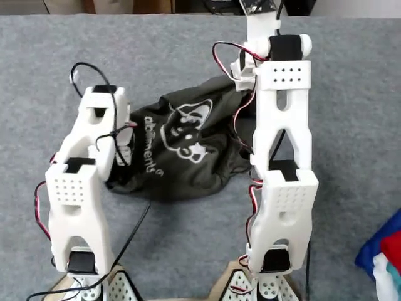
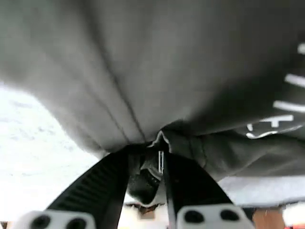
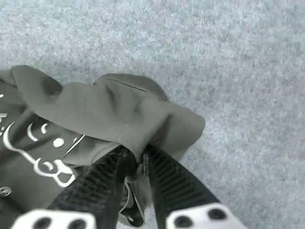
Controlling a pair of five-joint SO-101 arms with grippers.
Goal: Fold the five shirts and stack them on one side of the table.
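At the lower right edge of the high view sits a bundle of coloured cloth (image 1: 383, 260), likely more shirts, unfolded as far as I can tell. Mid-frame, the dark shirt (image 1: 188, 150) lies crumpled on the grey desk (image 1: 351, 125). The left pincer (image 2: 159, 167) is pressed together on its left edge. Farther up, the right pincer (image 3: 140, 164) pinches its upper-right corner. Folding looks barely begun, with all the stacking ahead.

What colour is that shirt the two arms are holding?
Dark grey-green shirt with a white printed design, clearest in the high view.
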